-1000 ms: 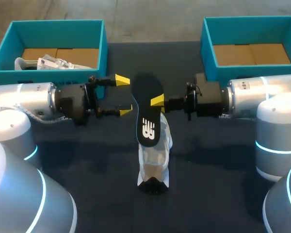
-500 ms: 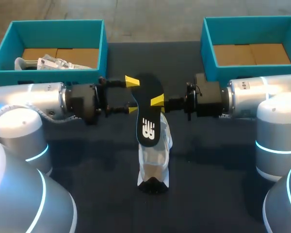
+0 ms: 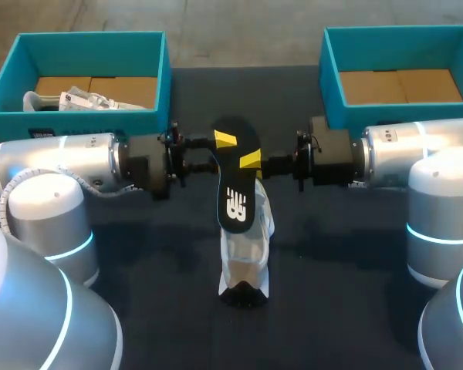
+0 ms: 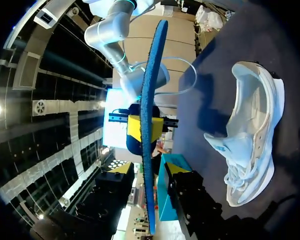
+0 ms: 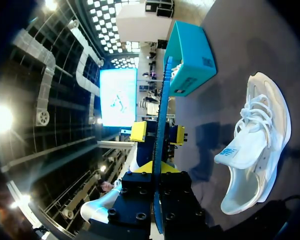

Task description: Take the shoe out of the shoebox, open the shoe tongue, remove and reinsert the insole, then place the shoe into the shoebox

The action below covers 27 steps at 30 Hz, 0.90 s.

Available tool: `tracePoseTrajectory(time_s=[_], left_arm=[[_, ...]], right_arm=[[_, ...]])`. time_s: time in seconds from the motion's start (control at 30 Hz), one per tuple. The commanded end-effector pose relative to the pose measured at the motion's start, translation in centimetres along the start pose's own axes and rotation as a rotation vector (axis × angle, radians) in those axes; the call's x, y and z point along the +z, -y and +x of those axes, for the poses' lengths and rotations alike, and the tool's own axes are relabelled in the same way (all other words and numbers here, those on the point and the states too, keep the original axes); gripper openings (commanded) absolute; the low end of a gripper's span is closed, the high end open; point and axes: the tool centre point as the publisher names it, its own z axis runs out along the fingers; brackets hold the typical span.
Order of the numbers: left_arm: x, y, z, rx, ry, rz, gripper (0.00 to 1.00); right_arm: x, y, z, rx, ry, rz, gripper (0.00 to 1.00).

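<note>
A black insole (image 3: pixel 235 177) hangs in the air above the white shoe (image 3: pixel 245 254), which stands on its sole on the dark table. My right gripper (image 3: pixel 251 160) is shut on the insole's right edge; in the right wrist view the insole (image 5: pixel 162 100) runs edge-on out of that gripper (image 5: pixel 157 167). My left gripper (image 3: pixel 224 141) straddles the insole's left edge near its far end. In the left wrist view the insole (image 4: pixel 150 100) stands between the left gripper's (image 4: pixel 149 170) fingers with a small gap on each side, so it is open. The shoe (image 4: pixel 250 140) lies beside it.
A teal shoebox (image 3: pixel 85 42) at the back left holds white paper and another shoe (image 3: pixel 77 99). A second teal shoebox (image 3: pixel 332 69) stands at the back right, behind my right arm. The table's front half holds only the shoe.
My left gripper has moved right up to the insole, and its fingers have narrowed around the insole's edge. The right arm, insole and shoe have stayed put.
</note>
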Motion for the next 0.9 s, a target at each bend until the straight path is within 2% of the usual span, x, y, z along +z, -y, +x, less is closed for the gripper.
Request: tracePoseTrajectory(time_s=[0.03, 0.3, 0.63, 0.73, 0.9], left_arm=[[0.12, 0.58, 0.07, -0.002, 0.014, -0.036, 0.36], [-0.34, 0.44, 0.30, -0.008, 0.014, -0.052, 0.34], [-0.11, 0.08, 0.53, -0.006, 0.015, -0.063, 0.22], [0.13, 0.02, 0.65, -0.005, 0.016, -0.059, 0.00], [0.29, -0.07, 0.85, -0.003, 0.013, -0.056, 0.00]], right_arm=[[0.10, 0.04, 0.07, 0.001, 0.004, 0.001, 0.00], [0.10, 0.04, 0.07, 0.001, 0.004, 0.001, 0.00], [0.10, 0.04, 0.07, 0.001, 0.004, 0.001, 0.00], [0.10, 0.04, 0.07, 0.001, 0.004, 0.001, 0.00], [0.10, 0.04, 0.07, 0.001, 0.004, 0.001, 0.00]])
